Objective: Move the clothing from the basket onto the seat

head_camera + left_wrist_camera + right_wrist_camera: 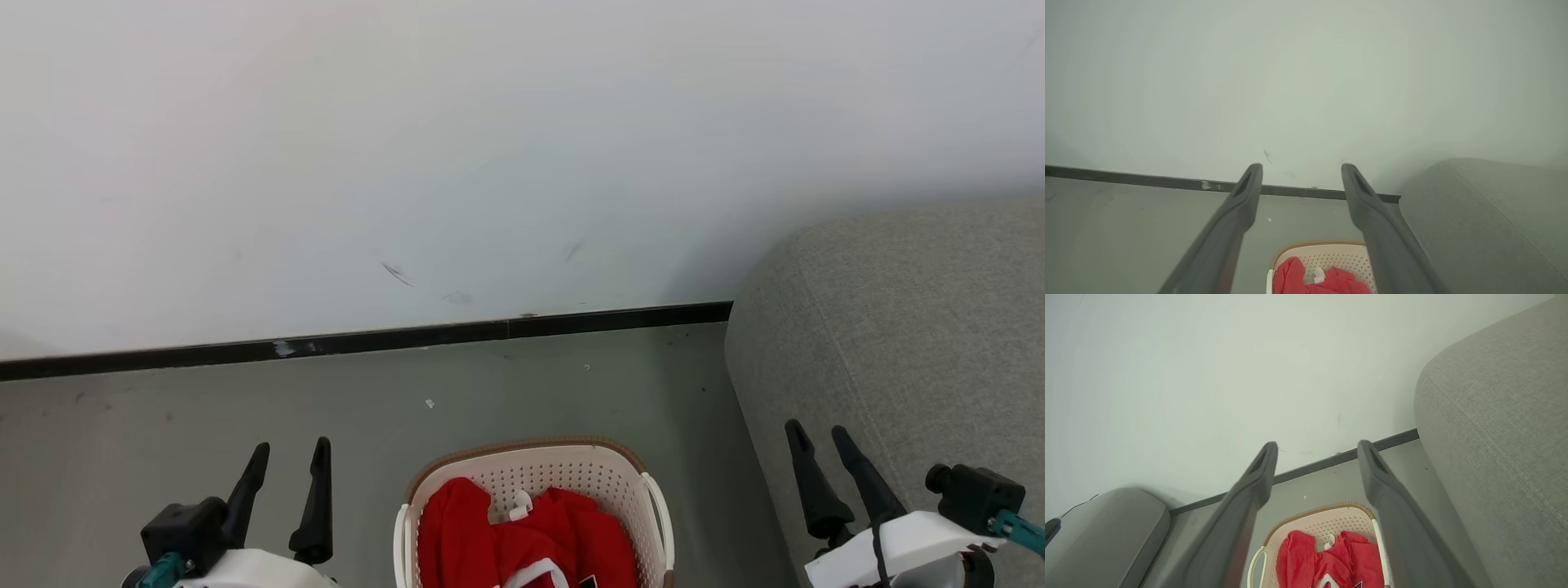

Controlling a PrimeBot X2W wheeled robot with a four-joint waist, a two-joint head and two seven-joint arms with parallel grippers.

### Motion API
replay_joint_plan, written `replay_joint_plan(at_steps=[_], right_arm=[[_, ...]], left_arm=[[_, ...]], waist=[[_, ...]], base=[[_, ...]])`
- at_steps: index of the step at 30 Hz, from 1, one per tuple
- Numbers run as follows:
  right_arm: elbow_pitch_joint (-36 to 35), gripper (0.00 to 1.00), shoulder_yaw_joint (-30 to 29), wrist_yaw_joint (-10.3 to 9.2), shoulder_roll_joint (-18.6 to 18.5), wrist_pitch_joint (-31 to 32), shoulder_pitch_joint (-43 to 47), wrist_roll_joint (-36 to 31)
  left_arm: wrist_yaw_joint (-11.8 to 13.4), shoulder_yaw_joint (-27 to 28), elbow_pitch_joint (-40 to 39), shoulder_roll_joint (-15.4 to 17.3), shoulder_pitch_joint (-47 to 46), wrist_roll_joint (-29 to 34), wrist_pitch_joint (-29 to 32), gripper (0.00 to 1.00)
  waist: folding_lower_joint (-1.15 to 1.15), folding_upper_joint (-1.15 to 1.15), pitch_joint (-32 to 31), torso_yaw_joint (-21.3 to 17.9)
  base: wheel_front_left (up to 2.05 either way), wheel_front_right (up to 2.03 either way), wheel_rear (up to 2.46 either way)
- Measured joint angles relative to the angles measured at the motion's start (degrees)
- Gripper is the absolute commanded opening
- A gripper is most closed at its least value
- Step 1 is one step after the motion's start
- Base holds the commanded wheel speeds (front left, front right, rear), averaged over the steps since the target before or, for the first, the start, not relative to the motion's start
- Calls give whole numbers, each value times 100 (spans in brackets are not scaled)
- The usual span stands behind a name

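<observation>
Red clothing (522, 535) with white trim lies crumpled in the cream perforated basket (571, 465) on the floor at the bottom centre of the head view. The grey woven seat (914, 327) stands to the basket's right. My left gripper (290, 457) hangs open to the left of the basket, nothing between its fingers. My right gripper (820, 437) stands open in front of the seat's side, also empty. Both wrist views look past their open fingers at the clothing (1318, 279) (1327, 559) in the basket (1331, 255) (1327, 520), with the seat (1486, 212) (1502, 416) on the right.
A pale wall with a dark skirting strip (367, 339) runs behind the basket. Grey-green floor (204, 408) lies open between the wall and my grippers. The right wrist view shows a second grey upholstered piece (1106, 526) at lower left.
</observation>
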Motion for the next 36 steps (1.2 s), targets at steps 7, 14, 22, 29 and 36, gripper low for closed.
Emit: replay_joint_plan(at_steps=[7,14,22,29,36], right_arm=[[-74,100,45,0,1,-152,0,-522],[-157,100,145,0,2,-278,0,-1055],[-204,100,180,0,2,-411,0,-1612],[-257,100,188,0,2,-500,0,-2012],[-205,100,172,0,2,-501,3,-1981]], left_arm=[[152,-129,-52,2,2,594,-143,100],[274,-231,-116,4,4,1114,-267,100],[409,-245,-130,26,5,1588,-398,100],[498,-244,-33,7,7,1764,-511,100],[498,-185,115,-11,25,1715,-510,100]], waist=[[-2,0,-1,-3],[-2,0,-6,-2],[-2,0,-14,-5],[-3,0,-25,-13],[-3,0,-48,-13]], base=[[0,0,0],[0,0,0],[0,0,0],[0,0,0],[0,0,0]])
